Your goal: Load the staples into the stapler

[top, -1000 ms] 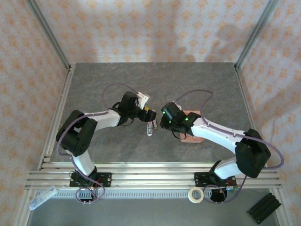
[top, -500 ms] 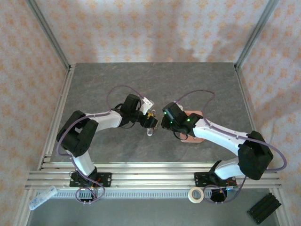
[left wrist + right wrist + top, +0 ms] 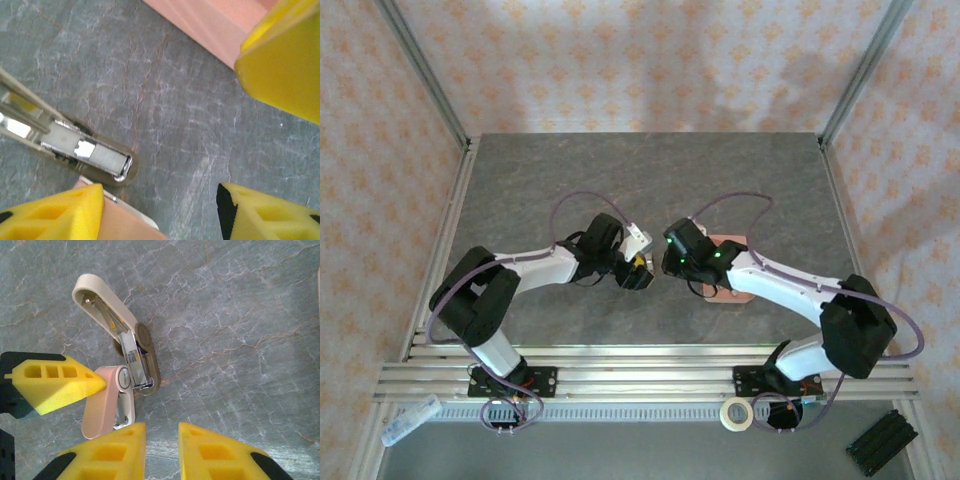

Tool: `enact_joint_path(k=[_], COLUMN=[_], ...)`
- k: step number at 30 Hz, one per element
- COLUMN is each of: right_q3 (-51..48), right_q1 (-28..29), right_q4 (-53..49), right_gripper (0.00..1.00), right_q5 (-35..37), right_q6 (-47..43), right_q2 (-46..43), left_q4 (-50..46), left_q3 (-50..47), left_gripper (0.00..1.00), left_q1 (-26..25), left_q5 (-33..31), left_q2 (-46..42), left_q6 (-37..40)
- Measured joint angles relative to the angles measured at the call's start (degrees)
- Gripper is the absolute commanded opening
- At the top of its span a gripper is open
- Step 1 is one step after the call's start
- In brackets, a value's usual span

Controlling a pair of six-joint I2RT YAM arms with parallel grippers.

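Note:
The stapler (image 3: 132, 352) lies opened flat on the grey table: beige arm (image 3: 102, 297) at one end, metal channel (image 3: 90, 150) at the other, with a closed pink stapler beside it. A dull-grey strip of staples (image 3: 107, 156) sits in the channel's front end. My left gripper (image 3: 160, 192) is open and hangs right over the stapler (image 3: 638, 272). One of its fingers (image 3: 50, 382) touches the pink stapler, while the other stands clear over bare table. Just beside the channel's tip, my right gripper (image 3: 162, 450) has its jaws a little apart with nothing between them.
A pink tray (image 3: 740, 295) lies under the right arm, and its edge (image 3: 210, 25) is close to the stapler. Off the table's near edge are a tape roll (image 3: 736, 412), a black block (image 3: 885, 440) and a clear bottle (image 3: 410, 420).
My left gripper has moved toward the near edge and down onto the stapler, covering it from above, and its jaws have narrowed. The right arm has stayed put.

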Motion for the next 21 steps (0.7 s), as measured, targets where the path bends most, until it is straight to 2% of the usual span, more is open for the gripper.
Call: enact_joint_path(k=[4,8,15,21], right_q3=[-0.02,0.0,3.3,7.8], right_q1=[0.0,0.09,2.75,5.11], right_q4=[1.36,2.86,3.74,4.33], right_gripper=[0.25,0.25,0.19,0.15], right_q5=[-1.68,-3.39,-5.27,-6.58], right_q6=[0.2,0.66,0.87,0.59], right_q2=[1.42,2.71,7.45,11.65], left_q4=[0.35,2.47,10.95,12.68], left_q3=[-2.51,-6.38,-14.99,-17.49], left_gripper=[0.68,0.7,0.71,0.71], left_q1=[-0.02,0.02,1.7,3.45], left_q5=[-2.45,-7.48,-16.65,-20.72], left_q2=[-2.93,-8.35,-18.29,-21.14], left_q6=[-0.81,-4.81,-13.25,-15.78])
